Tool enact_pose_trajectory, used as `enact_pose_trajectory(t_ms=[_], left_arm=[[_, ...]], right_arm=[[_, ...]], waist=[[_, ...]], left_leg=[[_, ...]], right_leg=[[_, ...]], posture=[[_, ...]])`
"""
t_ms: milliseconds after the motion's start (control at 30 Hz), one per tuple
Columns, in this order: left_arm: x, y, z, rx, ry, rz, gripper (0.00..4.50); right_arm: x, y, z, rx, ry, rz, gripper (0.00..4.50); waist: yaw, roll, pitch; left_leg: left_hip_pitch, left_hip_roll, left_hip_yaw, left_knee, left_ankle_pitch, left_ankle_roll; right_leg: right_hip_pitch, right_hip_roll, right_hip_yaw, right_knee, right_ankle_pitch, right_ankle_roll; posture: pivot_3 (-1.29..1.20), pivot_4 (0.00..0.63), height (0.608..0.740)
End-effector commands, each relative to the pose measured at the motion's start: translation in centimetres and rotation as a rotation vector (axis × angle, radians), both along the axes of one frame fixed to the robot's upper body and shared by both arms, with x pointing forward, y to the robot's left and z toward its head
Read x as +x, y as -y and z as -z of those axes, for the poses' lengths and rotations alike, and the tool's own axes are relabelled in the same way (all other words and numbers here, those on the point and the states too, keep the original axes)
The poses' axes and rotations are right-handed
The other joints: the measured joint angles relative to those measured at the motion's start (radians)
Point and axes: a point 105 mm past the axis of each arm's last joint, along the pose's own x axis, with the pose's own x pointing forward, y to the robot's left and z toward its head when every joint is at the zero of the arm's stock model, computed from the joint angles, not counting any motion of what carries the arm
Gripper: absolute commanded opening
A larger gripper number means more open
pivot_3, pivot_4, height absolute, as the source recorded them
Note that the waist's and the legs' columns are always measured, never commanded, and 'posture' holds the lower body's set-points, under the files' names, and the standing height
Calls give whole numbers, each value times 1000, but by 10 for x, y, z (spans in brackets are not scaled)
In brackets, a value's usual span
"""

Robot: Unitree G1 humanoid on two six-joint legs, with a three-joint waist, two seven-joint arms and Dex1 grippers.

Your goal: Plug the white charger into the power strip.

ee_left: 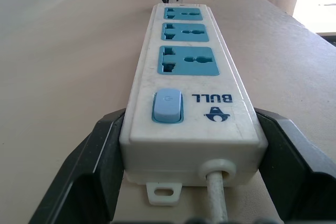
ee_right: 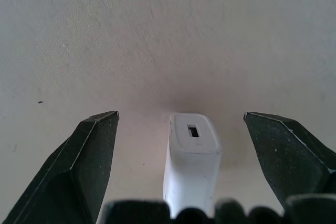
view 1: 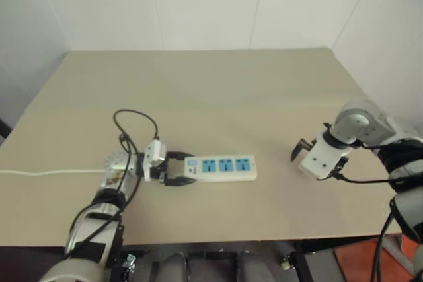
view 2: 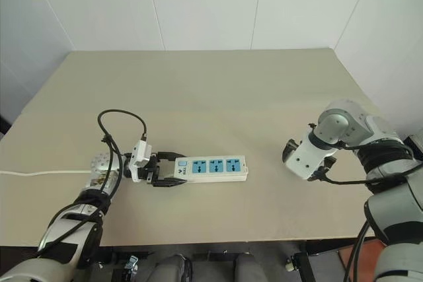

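1. Pale walls meet behind a broad beige table (view 1: 198, 84), where we work with two arms at once.

2. We see the power strip (view 1: 228, 168) lying flat near the front of the table, its three blue sockets facing up and its thin white cord (view 1: 39, 173) trailing off toward our left edge.

3. Our left gripper (view 1: 178, 168) reaches in level from the side, its black fingers (ee_left: 89, 166) set wide on either flank of the strip's switch end. They sit close against the casing; we cannot tell how firmly they press. We judge this hold is meant to keep the strip from sliding when a plug is pushed in.

4. Well apart, to the right of the strip, our right gripper (view 1: 303, 152) points down over the table with its fingers (ee_right: 84, 156) spread wide, gripping nothing.

5. Between those spread fingers, the white charger (ee_right: 191, 156) rests on the table, its small port facing the strip. Neither finger touches it.

6. We judge the task is at its early stage: the charger is not yet picked up, and all three sockets are free.

7. Next, we expect, the right fingers must close squarely on the charger's sides; an off-centre pinch could tip it over.
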Motion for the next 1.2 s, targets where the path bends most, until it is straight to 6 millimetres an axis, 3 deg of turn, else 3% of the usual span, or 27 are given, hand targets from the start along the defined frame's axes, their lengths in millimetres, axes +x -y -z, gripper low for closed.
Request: enact_pose_trajectory(t_ms=[33,333,433,700,1067,1200], left_arm=[[-5,-4,7,10,-27,-1,3257],[-6,-5,8,9,-29,-10,3257],[-7,-5,9,8,-32,-9,3257],[-7,-3,9,6,-32,-7,3257],[-6,-1,10,3,-29,-9,3257],[-7,0,8,4,-6,-4,3257]], right_arm=[[5,1,-9,-9,33,-6,4500],[6,-1,-5,-5,9,-1,4500],[6,-6,-4,14,2,-12,3916],[6,-7,-2,10,11,-26,1119],[7,-5,-7,-2,56,-66,1061],[16,-17,-36,84,152,-50,1061]], waist=[[-1,0,0],[-17,1,0],[-20,1,0],[-20,1,-1],[-19,1,-1],[-20,4,0]], left_leg=[[0,0,0,0,0,0],[0,0,-1,0,0,0],[0,0,-3,0,0,0],[0,0,-3,0,0,0],[0,0,-3,0,0,0],[0,0,-3,0,0,0]], right_leg=[[0,0,0,0,0,0],[0,0,0,0,0,0],[0,0,0,0,0,0],[0,0,0,0,0,0],[0,0,0,1,0,0],[0,0,1,0,0,0]], posture=[[0,150,740],[0,150,740],[0,150,740],[0,150,740],[0,150,740],[0,150,740]])
